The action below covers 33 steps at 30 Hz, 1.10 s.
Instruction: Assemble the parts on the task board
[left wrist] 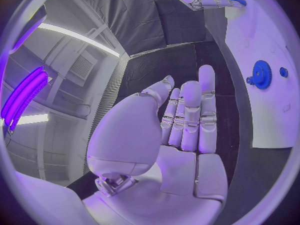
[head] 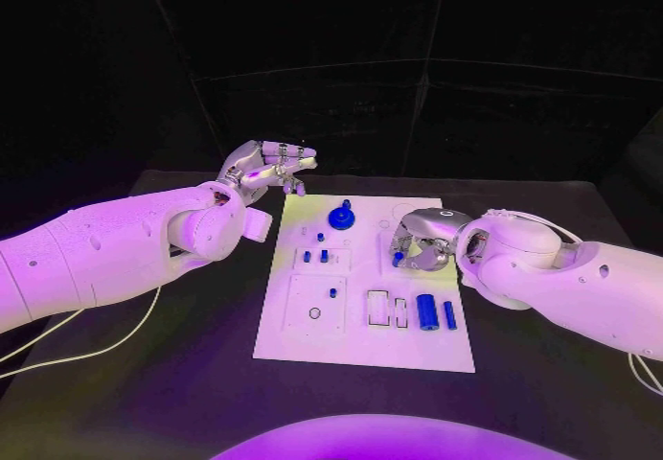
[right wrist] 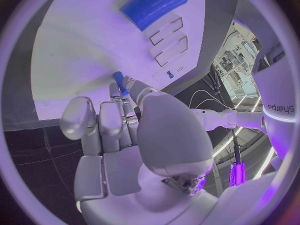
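Pinching a small blue peg point(right wrist: 119, 80) at its fingertips, the right hand point(head: 422, 241) hovers over the task board point(head: 362, 350) mid-right. Risk — the peg slips or tilts in so light a hold. Left hand point(head: 265, 168) is released, raised beside the board's far-left corner; blue gear point(head: 341, 217) lies near it — open room there.

1. The room is dim, and violet light washes over everything; the backdrop behind the table point(head: 166, 402) is near black.
2. The task board point(head: 362, 350) shines brightest, its white face almost glaring.
3. In the left wrist view, a purple strip lamp point(left wrist: 24, 96) and a white light bar point(left wrist: 78, 37) glow.
4. Both wrist views bend straight edges strongly toward the rim.
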Each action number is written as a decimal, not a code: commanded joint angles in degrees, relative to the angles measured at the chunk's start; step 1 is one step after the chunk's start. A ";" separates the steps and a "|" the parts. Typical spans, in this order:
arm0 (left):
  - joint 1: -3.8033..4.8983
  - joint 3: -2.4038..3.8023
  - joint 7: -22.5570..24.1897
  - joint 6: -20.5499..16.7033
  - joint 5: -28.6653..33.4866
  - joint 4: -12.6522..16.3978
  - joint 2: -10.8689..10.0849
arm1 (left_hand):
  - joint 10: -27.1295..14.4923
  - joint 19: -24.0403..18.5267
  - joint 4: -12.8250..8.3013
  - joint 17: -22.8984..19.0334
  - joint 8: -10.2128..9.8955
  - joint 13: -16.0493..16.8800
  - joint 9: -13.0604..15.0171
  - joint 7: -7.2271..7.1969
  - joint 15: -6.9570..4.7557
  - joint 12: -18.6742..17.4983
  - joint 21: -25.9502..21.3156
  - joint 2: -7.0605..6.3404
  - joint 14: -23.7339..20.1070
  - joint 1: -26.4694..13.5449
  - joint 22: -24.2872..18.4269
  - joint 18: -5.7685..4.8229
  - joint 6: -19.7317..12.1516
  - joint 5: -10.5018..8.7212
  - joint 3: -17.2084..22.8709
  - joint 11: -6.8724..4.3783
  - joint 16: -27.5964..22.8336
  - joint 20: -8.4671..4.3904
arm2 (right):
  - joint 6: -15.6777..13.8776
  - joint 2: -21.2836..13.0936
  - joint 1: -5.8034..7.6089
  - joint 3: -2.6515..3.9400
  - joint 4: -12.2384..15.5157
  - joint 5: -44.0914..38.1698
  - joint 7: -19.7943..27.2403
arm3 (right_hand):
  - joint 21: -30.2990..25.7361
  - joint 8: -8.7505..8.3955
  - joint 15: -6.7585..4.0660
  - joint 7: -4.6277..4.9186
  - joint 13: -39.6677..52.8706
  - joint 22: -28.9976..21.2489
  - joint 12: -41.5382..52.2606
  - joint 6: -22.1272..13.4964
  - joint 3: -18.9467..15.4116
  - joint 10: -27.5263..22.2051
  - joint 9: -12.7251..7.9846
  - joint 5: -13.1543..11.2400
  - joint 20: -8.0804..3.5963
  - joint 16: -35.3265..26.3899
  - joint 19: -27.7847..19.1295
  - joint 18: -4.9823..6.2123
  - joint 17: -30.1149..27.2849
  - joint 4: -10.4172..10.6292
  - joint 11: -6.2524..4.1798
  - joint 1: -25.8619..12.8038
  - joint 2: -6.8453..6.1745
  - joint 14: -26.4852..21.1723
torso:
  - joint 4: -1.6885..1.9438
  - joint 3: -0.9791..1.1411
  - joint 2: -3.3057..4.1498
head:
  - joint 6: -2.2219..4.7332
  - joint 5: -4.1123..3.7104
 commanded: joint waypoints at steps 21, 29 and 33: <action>0.08 0.05 0.20 0.65 0.16 -0.10 -0.17 | -0.37 -0.29 0.14 -0.09 0.11 -0.02 -0.04 0.08 0.06 0.34 -0.23 -0.01 -0.44 0.06 -0.08 0.73 -0.49 0.37 -0.34 -0.09 -0.18 0.08 | -10.10 -2.35 -0.19 0.02 2.69 -1.06 -1.40 | 1.26 1.16 -1.16 -0.76 0.43 1.64 -0.60 3.97 1.01 4.19 0.33 -2.44 -0.73 0.97 1.21 0.03 0.13 2.26 -0.86 -1.79 1.09 1.17 | 0.06 0.09 -0.05 | -0.08 0.07; 0.08 0.05 0.27 0.58 0.16 -0.43 -0.22 | -0.42 -0.29 0.14 -0.08 0.11 -0.02 -0.04 0.09 0.07 0.37 -0.26 0.00 -0.45 0.05 -0.10 0.73 -0.53 0.37 -0.37 -0.08 -0.17 0.08 | -16.01 -4.82 -0.17 0.10 6.90 3.80 0.76 | 1.47 1.06 -1.25 -0.75 0.44 1.93 -0.92 4.07 1.46 4.38 0.27 -2.03 -0.91 1.04 1.36 -0.03 0.08 1.81 -0.93 -1.09 0.96 1.18 | -0.04 0.00 -0.11 | 0.16 0.23; 0.08 0.05 0.32 0.63 0.16 -0.47 -0.22 | -0.42 -0.29 0.14 -0.08 0.11 -0.02 -0.04 0.09 0.07 0.37 -0.26 0.00 -0.45 0.05 -0.10 0.73 -0.53 0.37 -0.37 -0.08 -0.17 0.08 | -17.02 -5.36 -0.17 0.12 9.38 5.98 2.13 | 1.52 0.98 -1.26 -0.68 0.44 2.00 -1.13 4.11 1.75 4.48 0.22 -1.55 -0.97 1.11 1.39 -0.05 0.10 1.50 -0.90 -0.69 0.88 1.19 | -0.05 -0.03 -0.08 | 0.18 0.34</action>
